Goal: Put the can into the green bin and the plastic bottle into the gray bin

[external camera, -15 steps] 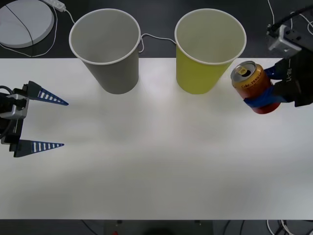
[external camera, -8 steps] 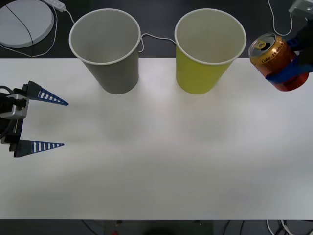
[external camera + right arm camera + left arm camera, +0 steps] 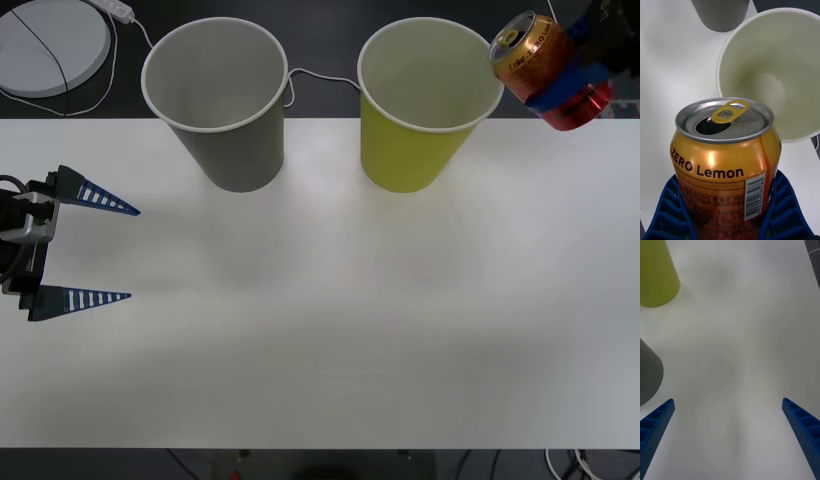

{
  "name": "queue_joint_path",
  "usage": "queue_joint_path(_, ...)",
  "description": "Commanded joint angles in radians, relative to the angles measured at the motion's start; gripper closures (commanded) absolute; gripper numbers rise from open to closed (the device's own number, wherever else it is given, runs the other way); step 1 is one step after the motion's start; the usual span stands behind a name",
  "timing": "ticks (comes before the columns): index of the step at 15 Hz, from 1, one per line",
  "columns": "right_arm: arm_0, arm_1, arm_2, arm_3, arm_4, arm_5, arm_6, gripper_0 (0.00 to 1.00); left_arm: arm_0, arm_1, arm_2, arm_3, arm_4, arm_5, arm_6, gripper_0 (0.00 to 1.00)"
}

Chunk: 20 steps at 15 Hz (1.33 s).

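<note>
The orange can [image 3: 545,68] with a gold pull-tab top [image 3: 725,119] hangs in the air, tilted, at the right rim of the green bin [image 3: 420,150]. My right gripper [image 3: 572,85] is shut on its lower body, one blue finger [image 3: 784,210] on each side. From the right wrist the green bin's open mouth [image 3: 790,48] lies just past the can. The gray bin [image 3: 225,130] stands upright to the left of the green one. My left gripper [image 3: 85,245] rests open at the table's left edge. The plastic bottle is out of view.
A white round disc [image 3: 45,45] with a cable lies beyond the table's far left corner, and a thin white cable [image 3: 320,78] runs behind the bins. The white table [image 3: 330,320] spreads in front of both bins.
My right gripper has carried the can a little higher in the air beside the green bin, then back left to that bin's right rim. The left arm has stayed still.
</note>
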<state>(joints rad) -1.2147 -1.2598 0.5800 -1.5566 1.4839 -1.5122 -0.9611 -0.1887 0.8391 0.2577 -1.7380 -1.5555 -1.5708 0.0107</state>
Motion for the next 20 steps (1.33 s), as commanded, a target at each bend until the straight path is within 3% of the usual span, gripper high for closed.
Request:
queue_joint_path(1, -0.085, 0.071, 0.061, 0.086, 0.076, 0.001, -0.021, 1.00, 0.000, 0.000, 0.000, 0.000, 0.000, 0.000, 0.000, 0.00)
queue_joint_path(12, -0.240, 0.355, 0.130, 0.434, 0.319, 0.043, -0.041, 1.00, 0.000, 0.000, 0.000, 0.000, 0.000, 0.000, 0.000, 0.00)
queue_joint_path(18, -0.252, 0.401, 0.129, 0.469, 0.362, 0.049, -0.042, 1.00, 0.000, 0.000, 0.000, 0.000, 0.000, 0.000, 0.000, 0.00)
queue_joint_path(19, -0.253, 0.401, 0.129, 0.469, 0.362, 0.049, -0.042, 0.87, 0.000, 0.000, 0.000, 0.000, 0.000, 0.000, 0.000, 0.00)
queue_joint_path(20, -0.253, 0.401, 0.129, 0.469, 0.362, 0.049, -0.041, 0.51, 0.000, 0.000, 0.000, 0.000, 0.000, 0.000, 0.000, 0.00)
